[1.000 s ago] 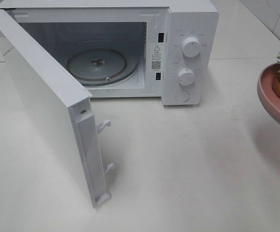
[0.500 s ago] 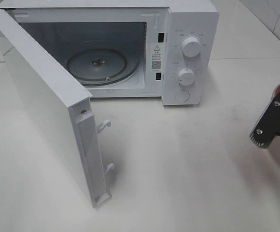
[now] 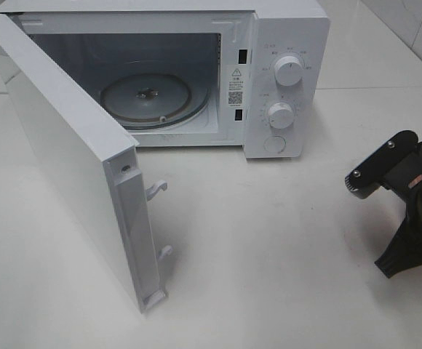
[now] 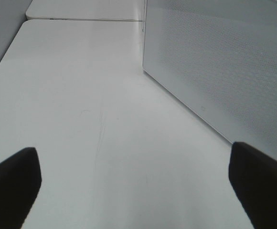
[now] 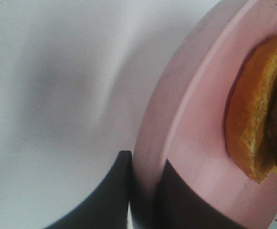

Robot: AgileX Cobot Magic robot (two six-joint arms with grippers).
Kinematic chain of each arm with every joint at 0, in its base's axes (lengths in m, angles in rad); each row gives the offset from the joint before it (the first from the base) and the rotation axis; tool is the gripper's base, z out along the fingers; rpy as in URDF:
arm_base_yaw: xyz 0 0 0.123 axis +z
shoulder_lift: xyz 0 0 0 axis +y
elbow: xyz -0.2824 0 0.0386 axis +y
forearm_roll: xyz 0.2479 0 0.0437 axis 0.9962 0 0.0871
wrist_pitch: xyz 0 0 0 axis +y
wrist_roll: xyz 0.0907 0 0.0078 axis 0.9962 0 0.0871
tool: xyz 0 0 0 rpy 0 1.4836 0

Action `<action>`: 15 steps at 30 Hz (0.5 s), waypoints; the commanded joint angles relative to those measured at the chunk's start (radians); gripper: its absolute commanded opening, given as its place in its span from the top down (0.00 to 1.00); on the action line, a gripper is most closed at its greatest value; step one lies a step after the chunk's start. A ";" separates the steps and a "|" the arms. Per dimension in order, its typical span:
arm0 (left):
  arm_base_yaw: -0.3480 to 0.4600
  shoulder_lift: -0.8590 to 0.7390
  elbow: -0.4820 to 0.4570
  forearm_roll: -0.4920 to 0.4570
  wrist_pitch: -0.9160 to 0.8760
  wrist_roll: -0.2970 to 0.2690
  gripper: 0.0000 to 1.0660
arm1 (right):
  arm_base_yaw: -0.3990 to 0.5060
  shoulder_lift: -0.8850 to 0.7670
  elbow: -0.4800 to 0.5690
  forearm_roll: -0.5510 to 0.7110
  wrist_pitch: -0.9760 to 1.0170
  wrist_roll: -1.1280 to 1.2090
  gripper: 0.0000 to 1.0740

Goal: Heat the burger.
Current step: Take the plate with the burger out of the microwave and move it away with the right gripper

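The right hand (image 5: 143,191) pinches the pink plate (image 5: 196,143) by its rim, burger (image 5: 258,124) aboard; lower it to the table at the right. The left hand (image 4: 133,191) gapes empty.

You have bare table (image 3: 269,240) before the microwave (image 3: 284,80); its cavity stands unobstructed, but the swung-out door (image 3: 73,167) blocks the left.

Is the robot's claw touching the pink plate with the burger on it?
Touching. The right wrist view shows the right gripper with a finger on each side of the plate rim, pinching it.
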 commanded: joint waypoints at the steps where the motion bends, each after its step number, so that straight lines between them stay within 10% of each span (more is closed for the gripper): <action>1: 0.005 -0.019 0.002 -0.001 -0.011 -0.004 0.06 | -0.008 0.040 -0.021 -0.056 0.058 0.048 0.99; 15: 0.005 -0.019 0.002 -0.001 -0.011 -0.004 0.06 | -0.094 0.197 -0.044 -0.039 0.020 0.149 0.97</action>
